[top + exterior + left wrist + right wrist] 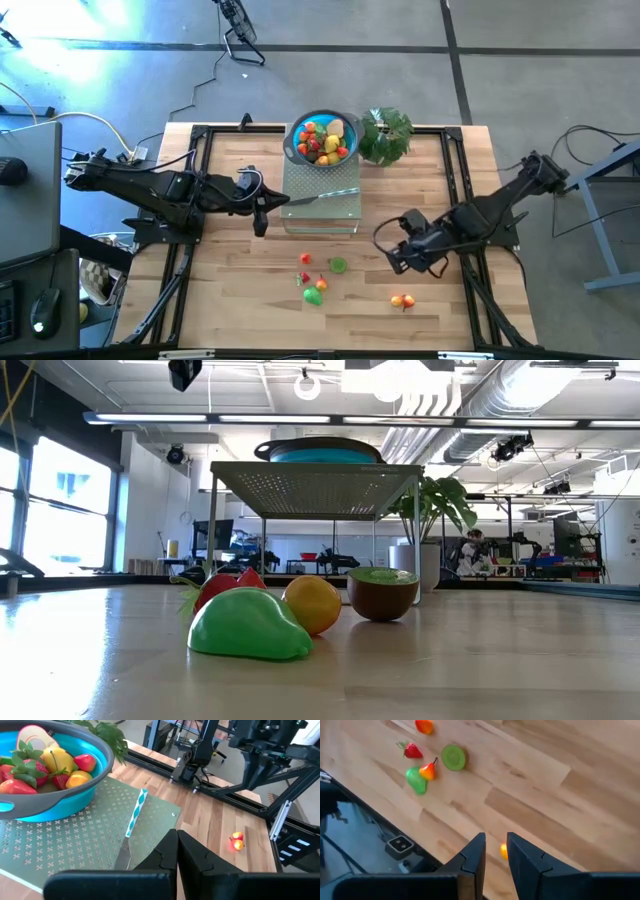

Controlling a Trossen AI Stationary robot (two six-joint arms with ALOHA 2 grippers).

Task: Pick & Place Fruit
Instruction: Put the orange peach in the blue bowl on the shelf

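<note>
— Where are your grippers?

— My right gripper (400, 262) hangs well above bare wood, fingers nearly together, holding nothing. My left gripper (262, 222), fingers together, sits beside the green rack (345, 214).

— And the fruit?

— Loose fruit (314, 283) lies mid-table; two pieces toward the front right, others in the blue bowl (294, 150). No readable writing.

In the right wrist view, an orange fruit (503, 851) shows only as a sliver just beyond the right gripper (496, 851), the rest hidden behind its nearly closed fingers. In the left wrist view, the knife (131, 830) ahead of the left gripper (177, 851) loses its lower blade behind the gripper's shut fingers, and the blue bowl (60, 805) is cut off by the picture's edge. In the low view, the bowl's contents are hidden above the raised mesh stand (315, 488).
</note>
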